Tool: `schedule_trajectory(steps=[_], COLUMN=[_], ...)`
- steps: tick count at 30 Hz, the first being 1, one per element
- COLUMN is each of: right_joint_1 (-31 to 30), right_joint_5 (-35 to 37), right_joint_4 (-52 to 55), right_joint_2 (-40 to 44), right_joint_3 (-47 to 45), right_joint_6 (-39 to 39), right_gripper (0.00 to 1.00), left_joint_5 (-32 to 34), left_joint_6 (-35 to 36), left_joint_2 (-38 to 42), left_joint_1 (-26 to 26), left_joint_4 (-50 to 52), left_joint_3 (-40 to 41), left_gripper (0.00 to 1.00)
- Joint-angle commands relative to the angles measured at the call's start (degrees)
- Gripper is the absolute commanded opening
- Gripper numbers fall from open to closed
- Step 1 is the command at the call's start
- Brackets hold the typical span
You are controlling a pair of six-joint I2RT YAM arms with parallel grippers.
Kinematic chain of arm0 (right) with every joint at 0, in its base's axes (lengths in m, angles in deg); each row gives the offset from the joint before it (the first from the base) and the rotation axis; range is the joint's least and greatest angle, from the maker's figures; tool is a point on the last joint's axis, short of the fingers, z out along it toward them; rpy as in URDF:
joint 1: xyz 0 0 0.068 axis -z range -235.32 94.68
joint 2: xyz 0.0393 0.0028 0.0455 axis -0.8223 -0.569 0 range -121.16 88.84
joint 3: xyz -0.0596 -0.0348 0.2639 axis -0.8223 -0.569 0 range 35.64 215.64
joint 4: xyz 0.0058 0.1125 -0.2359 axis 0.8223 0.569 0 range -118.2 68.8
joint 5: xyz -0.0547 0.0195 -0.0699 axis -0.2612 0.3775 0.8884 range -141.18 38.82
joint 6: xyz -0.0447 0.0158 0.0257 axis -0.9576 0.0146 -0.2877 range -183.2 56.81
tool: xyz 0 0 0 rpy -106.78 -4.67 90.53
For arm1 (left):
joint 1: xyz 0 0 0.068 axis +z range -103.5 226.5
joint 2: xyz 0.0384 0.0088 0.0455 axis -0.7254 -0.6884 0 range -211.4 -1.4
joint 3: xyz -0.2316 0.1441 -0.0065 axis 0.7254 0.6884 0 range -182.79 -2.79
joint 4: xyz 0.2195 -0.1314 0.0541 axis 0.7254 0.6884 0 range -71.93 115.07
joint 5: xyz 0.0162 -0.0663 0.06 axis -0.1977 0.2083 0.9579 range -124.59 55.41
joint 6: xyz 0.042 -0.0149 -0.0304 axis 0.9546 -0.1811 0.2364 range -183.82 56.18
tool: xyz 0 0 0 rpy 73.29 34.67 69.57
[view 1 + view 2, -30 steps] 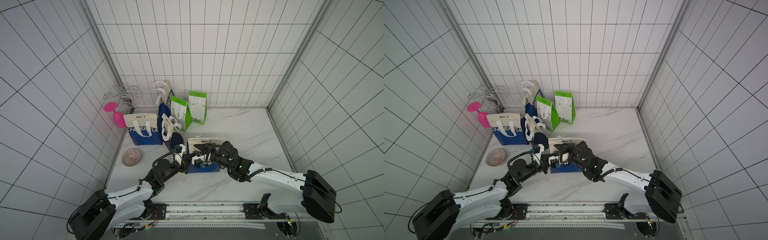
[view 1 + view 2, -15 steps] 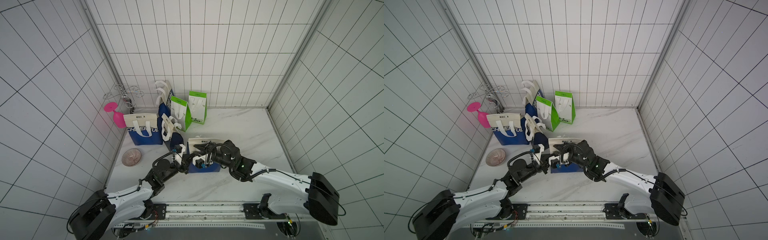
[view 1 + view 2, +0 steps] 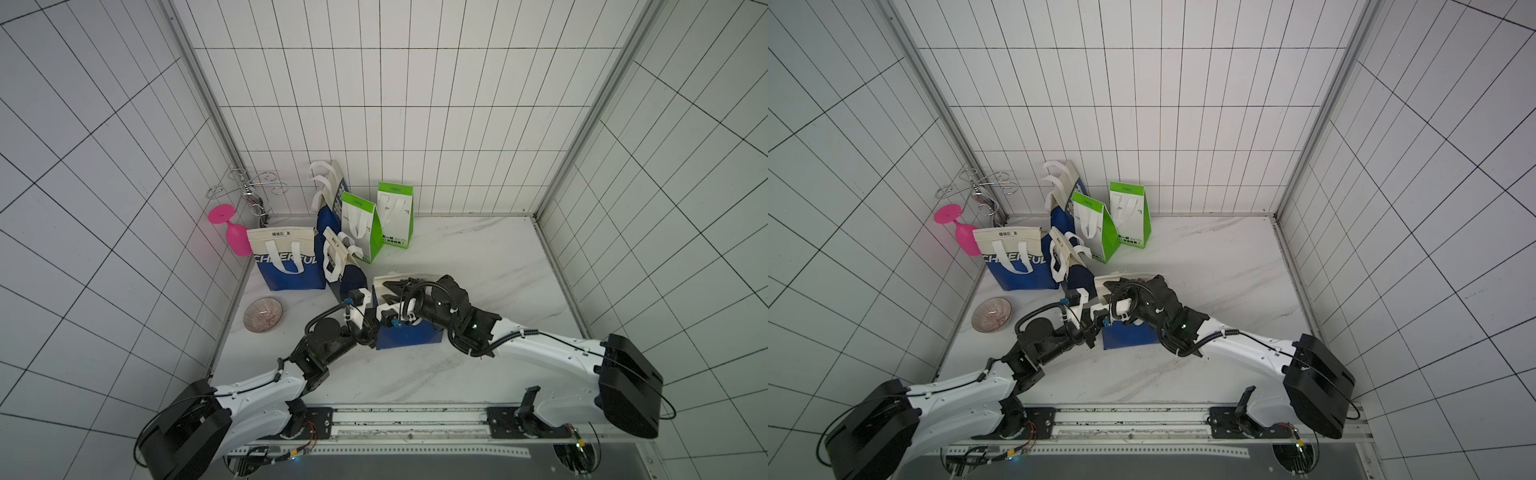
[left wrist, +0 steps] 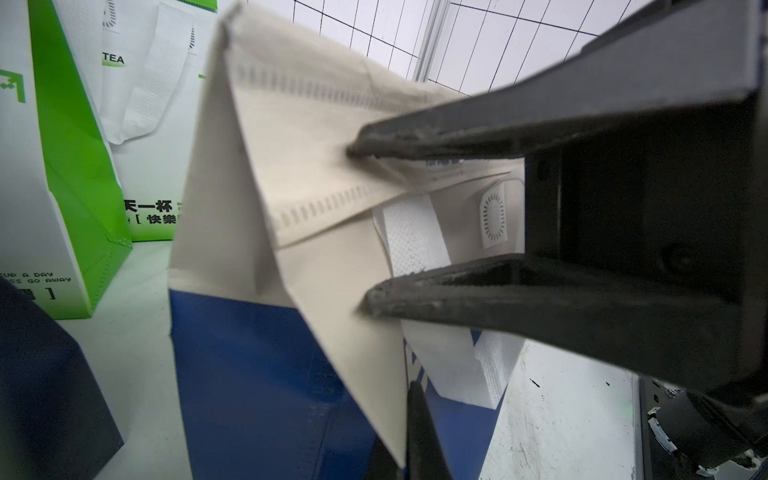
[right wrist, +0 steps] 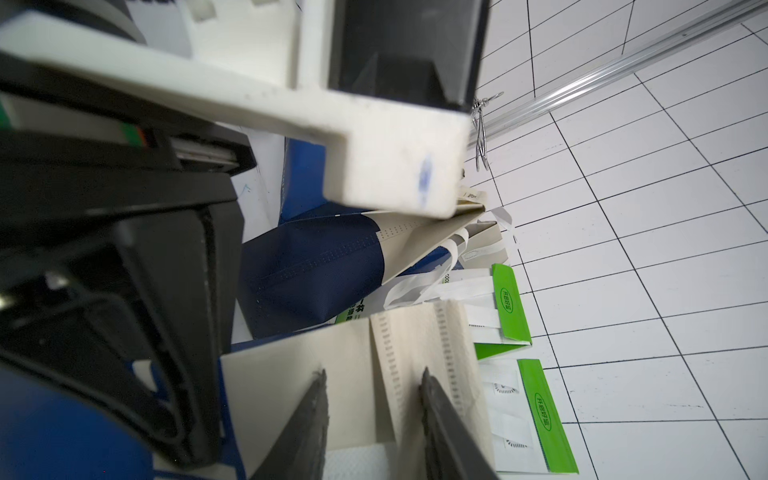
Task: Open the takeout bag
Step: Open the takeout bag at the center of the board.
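Observation:
The takeout bag [image 3: 411, 338], blue below and beige on top, stands at the table's middle in both top views [image 3: 1129, 336]. My left gripper [image 4: 411, 436] is shut on the beige folded edge at the bag's near left corner [image 3: 375, 330]. My right gripper [image 5: 374, 386] reaches over the bag's top [image 3: 387, 291] with its jaws apart. The beige top fold [image 5: 386, 345] lies behind both its fingers [image 4: 415, 141]. The bag's white handle [image 4: 415, 245] hangs on the near face. The bag's mouth looks pressed flat.
Just behind stand a blue CHEERFUL bag [image 3: 286, 262], a dark-blue bag [image 3: 351, 276] and two green-and-white bags [image 3: 361, 228]. A pink glass [image 3: 235, 237], a wire rack [image 3: 249, 191] and a small bowl [image 3: 263, 315] sit at the left wall. Tiled walls enclose the table.
The right arm has shifted slightly at the bag's top. The left gripper stays as it was, and the bag has turned slightly.

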Motion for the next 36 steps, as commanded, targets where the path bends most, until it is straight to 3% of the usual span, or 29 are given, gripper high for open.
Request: schedule_trajectory(steps=[1, 10, 15, 22, 26, 33, 36], right_joint_1=[0.07, 0.09, 0.09, 0.09, 0.11, -0.94, -1.63], right_joint_5=[4.48, 10.27, 9.74, 10.52, 12.68, 20.32, 22.37], right_joint_4=[-1.6, -2.17, -1.34, -0.8, -0.71, -10.2, -1.94], right_joint_2=[-1.68, -4.13, -4.48, -5.35, -6.16, -7.31, -5.67], right_joint_3=[7.33, 9.89, 9.42, 9.55, 10.92, 10.95, 13.13], right_joint_6=[-1.84, -3.67, -4.04, -4.44, -3.98, -0.18, 3.48], right_gripper=[0.37, 0.33, 0.28, 0.15, 0.0, 0.0, 0.0], left_joint_5=[-0.79, -0.9, -0.89, -0.81, -0.81, -0.56, -0.63], left_joint_6=[0.03, -0.02, 0.03, 0.12, 0.13, 0.1, -0.03], left_joint_2=[0.03, 0.18, 0.22, 0.39, 0.31, 0.57, 0.51], left_joint_1=[-0.33, -0.25, -0.32, -0.26, -0.27, -0.26, -0.3], left_joint_4=[0.65, 0.65, 0.67, 0.74, 0.78, 0.96, 0.96], left_joint_3=[-0.22, -0.3, -0.32, -0.21, -0.26, -0.22, -0.26], left_gripper=[0.0, 0.0, 0.0, 0.0, 0.0, 0.0, 0.0])
